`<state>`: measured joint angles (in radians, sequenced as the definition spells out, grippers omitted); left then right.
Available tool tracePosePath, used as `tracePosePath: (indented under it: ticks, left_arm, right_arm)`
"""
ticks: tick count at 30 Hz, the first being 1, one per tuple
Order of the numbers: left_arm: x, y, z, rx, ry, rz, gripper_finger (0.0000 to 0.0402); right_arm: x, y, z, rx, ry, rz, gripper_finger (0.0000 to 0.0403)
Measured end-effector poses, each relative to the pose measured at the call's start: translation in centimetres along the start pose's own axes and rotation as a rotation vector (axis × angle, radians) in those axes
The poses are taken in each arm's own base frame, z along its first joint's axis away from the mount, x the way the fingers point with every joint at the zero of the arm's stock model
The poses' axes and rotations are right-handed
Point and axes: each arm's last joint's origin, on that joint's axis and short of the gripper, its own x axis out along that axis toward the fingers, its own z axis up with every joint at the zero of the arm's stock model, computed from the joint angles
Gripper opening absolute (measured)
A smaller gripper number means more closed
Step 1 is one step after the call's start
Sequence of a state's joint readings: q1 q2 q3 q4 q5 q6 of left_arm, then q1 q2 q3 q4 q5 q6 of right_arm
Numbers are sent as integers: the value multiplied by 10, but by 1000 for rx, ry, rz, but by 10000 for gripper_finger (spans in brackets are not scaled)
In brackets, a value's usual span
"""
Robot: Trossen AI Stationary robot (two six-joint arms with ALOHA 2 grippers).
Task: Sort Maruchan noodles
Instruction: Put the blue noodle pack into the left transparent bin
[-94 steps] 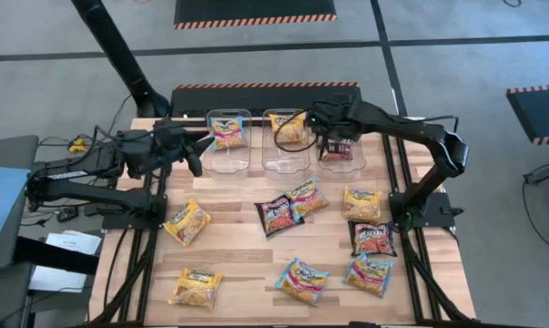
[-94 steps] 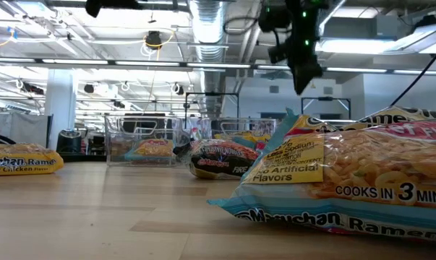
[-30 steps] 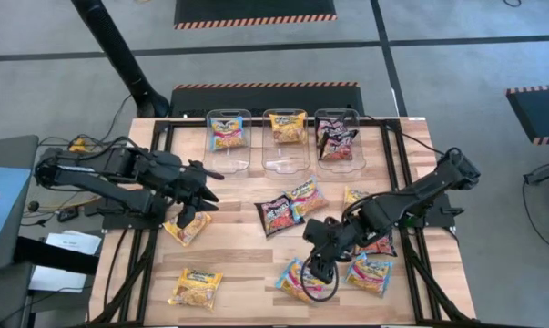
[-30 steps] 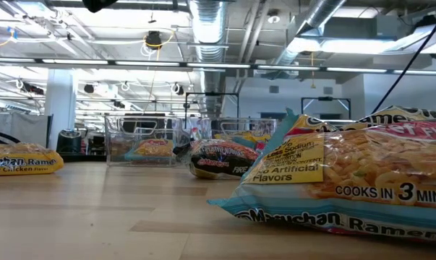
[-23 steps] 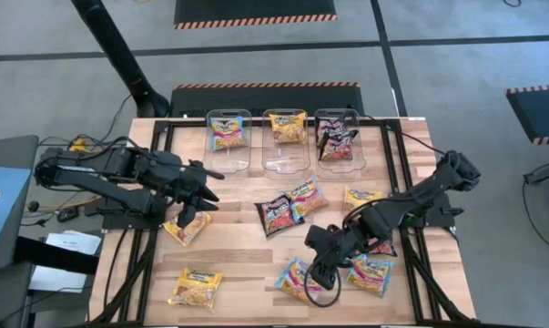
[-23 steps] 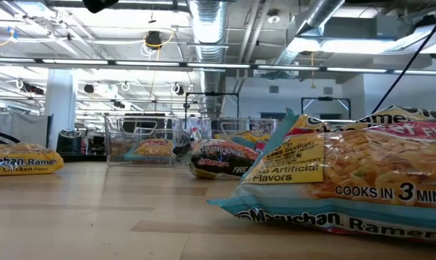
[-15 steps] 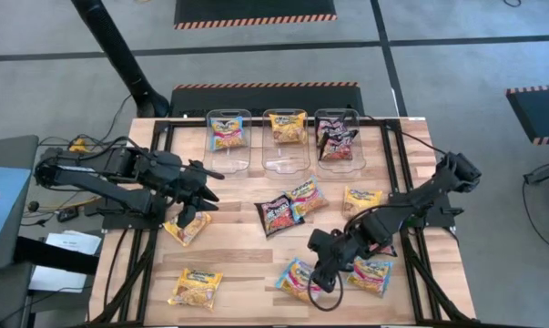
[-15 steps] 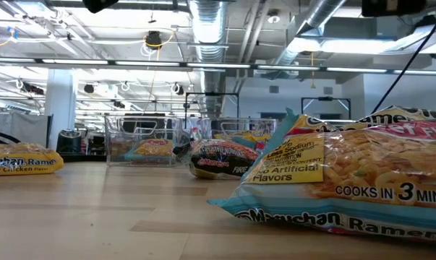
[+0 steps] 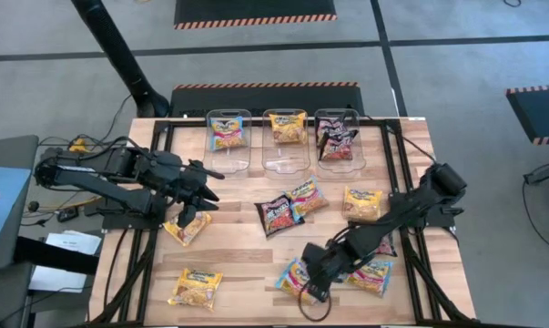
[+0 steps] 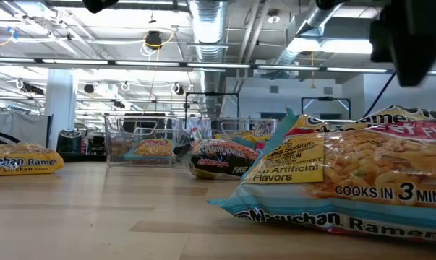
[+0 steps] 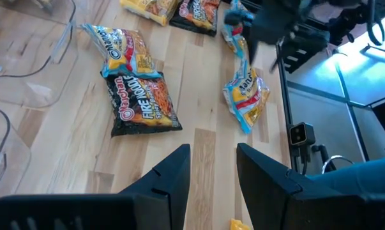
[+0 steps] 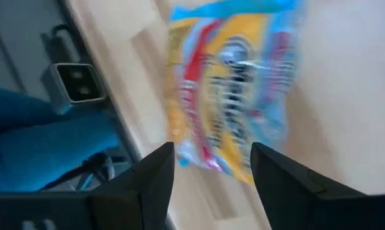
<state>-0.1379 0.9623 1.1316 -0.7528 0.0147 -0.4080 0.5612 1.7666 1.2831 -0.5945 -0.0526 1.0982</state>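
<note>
Maruchan noodle packets lie flat on the wooden table. My right gripper point(image 9: 312, 282) hangs open just above a blue-pink packet point(image 9: 295, 273) near the front edge; the right wrist view shows that packet point(image 12: 234, 108) beyond my open fingers, untouched. My left gripper point(image 9: 197, 208) waits open at the left, over a yellow packet point(image 9: 187, 225), and its fingers point(image 11: 211, 169) hold nothing. A black packet point(image 9: 276, 213) and a blue-pink one point(image 9: 307, 194) lie mid-table. Each of three clear bins point(image 9: 286, 138) at the far edge has a packet in it.
More packets lie about: yellow ones point(image 9: 195, 287) point(image 9: 361, 203), a blue-pink one point(image 9: 371, 274) and a dark one point(image 9: 376, 240) partly under my right arm. In the low view the near packet point(image 10: 362, 180) fills the right side. Bare wood lies left of centre.
My right gripper has come down and toward the table's near edge, closing on the blue-pink packet at the front; the arm has stretched lower over the table. No packet has moved.
</note>
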Motion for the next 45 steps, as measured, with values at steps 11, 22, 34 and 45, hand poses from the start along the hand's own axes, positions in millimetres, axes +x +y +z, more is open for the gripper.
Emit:
tracePosePath:
  ticks: [11,22,34,45]
  left_arm:
    - [0,0,0,0,-2,1,116]
    - [0,0,0,0,0,2,116]
    - [0,1,-2,0,25,14,116]
    - [0,1,-2,10,24,14,116]
  right_arm:
    - [9,-8,17,51,35,-10,235]
    - [7,-19,35,64,10,-18,235]
    - [11,-20,28,42,29,-35,234]
    - [36,-18,20,13,98,-39,234]
